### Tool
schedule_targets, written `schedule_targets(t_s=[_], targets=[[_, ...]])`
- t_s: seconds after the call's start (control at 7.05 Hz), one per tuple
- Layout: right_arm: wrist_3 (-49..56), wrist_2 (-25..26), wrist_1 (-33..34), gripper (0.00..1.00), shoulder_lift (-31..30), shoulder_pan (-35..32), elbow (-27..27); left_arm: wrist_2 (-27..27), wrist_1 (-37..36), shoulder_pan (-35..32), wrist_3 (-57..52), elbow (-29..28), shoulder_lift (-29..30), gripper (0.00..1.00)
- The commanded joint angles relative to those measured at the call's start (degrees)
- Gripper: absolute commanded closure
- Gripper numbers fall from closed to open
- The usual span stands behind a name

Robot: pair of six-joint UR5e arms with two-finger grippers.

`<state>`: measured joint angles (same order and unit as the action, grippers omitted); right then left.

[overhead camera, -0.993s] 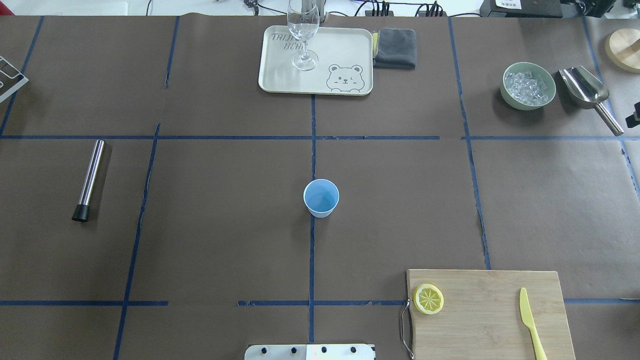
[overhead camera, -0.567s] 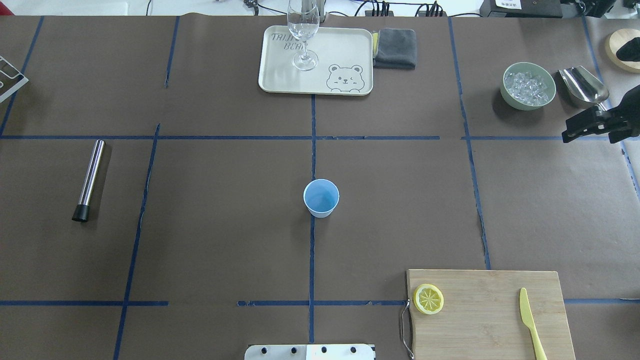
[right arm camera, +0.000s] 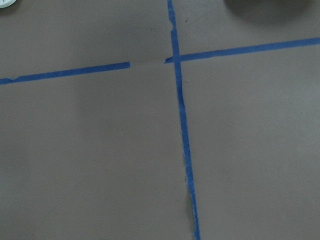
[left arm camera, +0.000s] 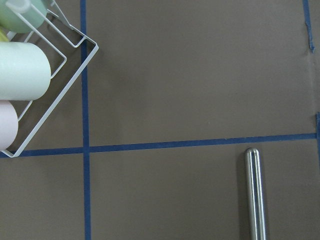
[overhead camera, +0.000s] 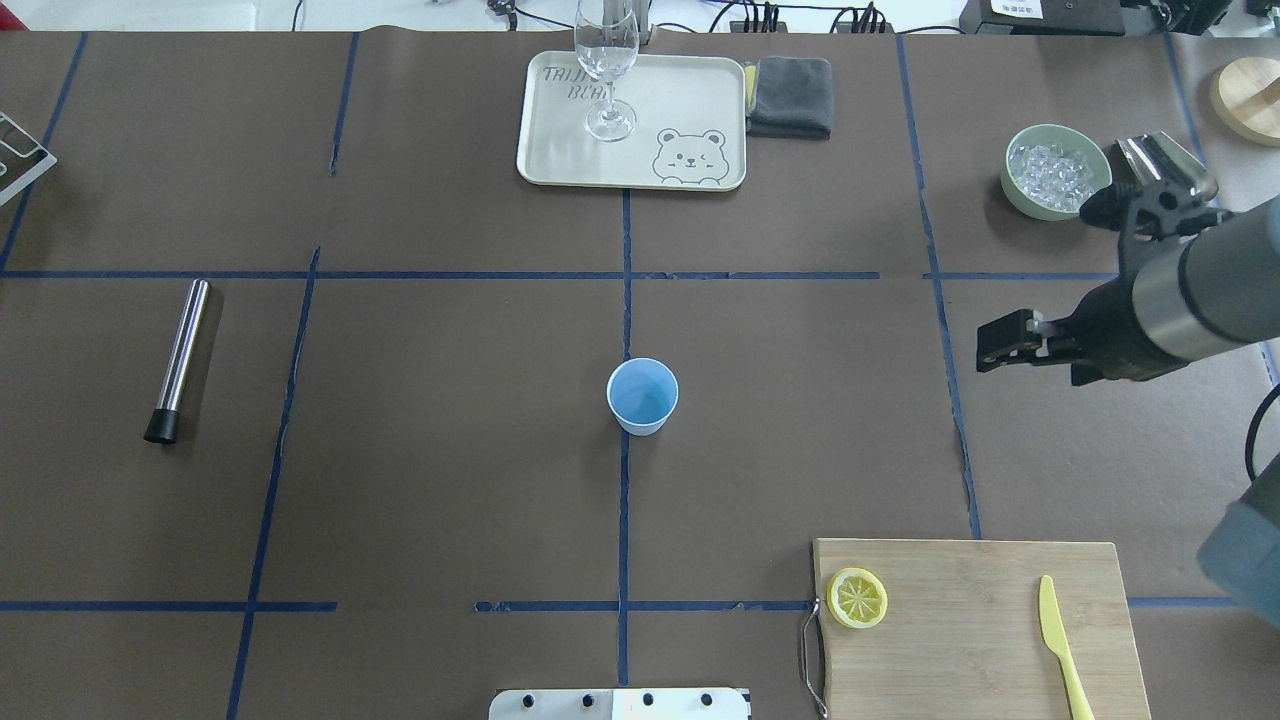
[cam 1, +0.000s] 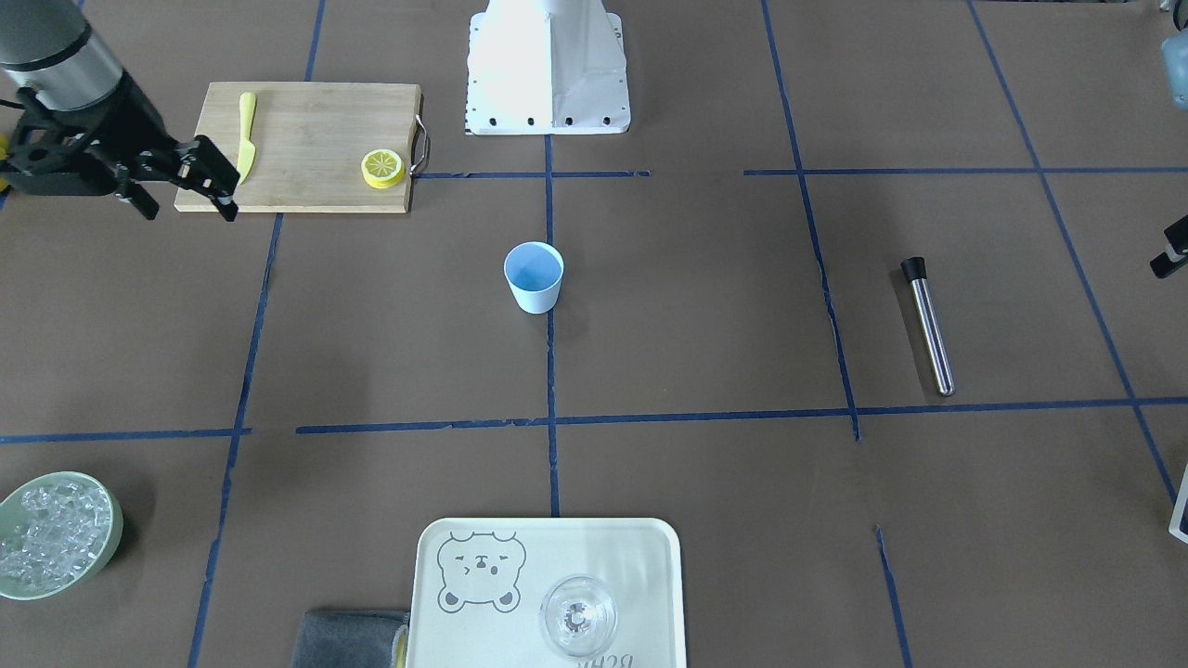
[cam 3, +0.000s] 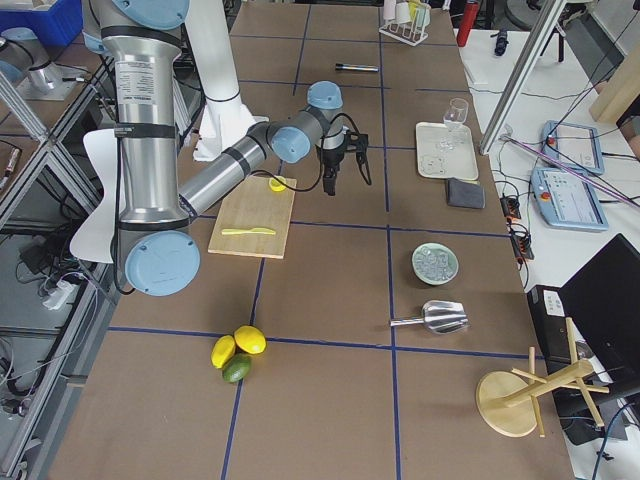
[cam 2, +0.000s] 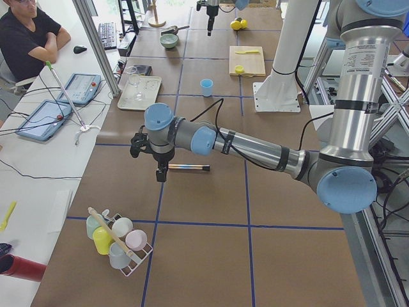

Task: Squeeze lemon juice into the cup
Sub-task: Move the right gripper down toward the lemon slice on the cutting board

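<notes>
The lemon slice (overhead camera: pixel 857 597) lies flat on the left end of a wooden cutting board (overhead camera: pixel 980 640), also in the front view (cam 1: pixel 382 167). The pale-blue cup (overhead camera: pixel 642 395) stands upright and empty at the table's middle, also in the front view (cam 1: pixel 534 276). My right gripper (overhead camera: pixel 1045 275) is open and empty, held above the table at the right, far from the cup but near the cutting board; it also shows in the front view (cam 1: pixel 186 210). My left gripper (cam 2: pixel 160 174) hangs over the table's left end near a steel rod; it is open and empty.
A yellow knife (overhead camera: pixel 1060 640) lies on the board. A green bowl of ice (overhead camera: pixel 1055 170) and a metal scoop (overhead camera: pixel 1165 165) sit behind the right gripper. A tray (overhead camera: pixel 690 100) holds a wine glass (overhead camera: pixel 605 70). A steel rod (overhead camera: pixel 178 360) lies left. A cup rack (left arm camera: pixel 50 85) is nearby.
My right arm has come in from the right edge and moved left and toward the near side, gripper open. Cup, lemon slice and board have not moved.
</notes>
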<state>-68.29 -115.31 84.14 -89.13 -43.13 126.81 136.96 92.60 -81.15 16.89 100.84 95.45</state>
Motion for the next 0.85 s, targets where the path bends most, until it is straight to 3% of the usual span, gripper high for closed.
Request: schedule_targets(t_s=[0.0,0.28,0.57,0.71], targets=[[-12.8,10.5,-5.0,0.00,-3.1,12.5,3.5,0.2,0.1,2.0,2.8,0.1,1.2,0.00],[-14.8,20.1,-5.0,0.00,-3.2,23.0,4.1,0.1,6.4,5.7,10.1,-0.1,1.3,0.00],[-15.5,26.7,-4.9,0.00,-2.6,29.6,2.6,-0.1,9.1,7.8,13.2,-0.7,1.3,0.00],[-16.9,27.7,-5.1,0.00,-2.0,32.2,1.0,-0.2,9.2,8.4,13.2,-0.8,1.3,0.00]])
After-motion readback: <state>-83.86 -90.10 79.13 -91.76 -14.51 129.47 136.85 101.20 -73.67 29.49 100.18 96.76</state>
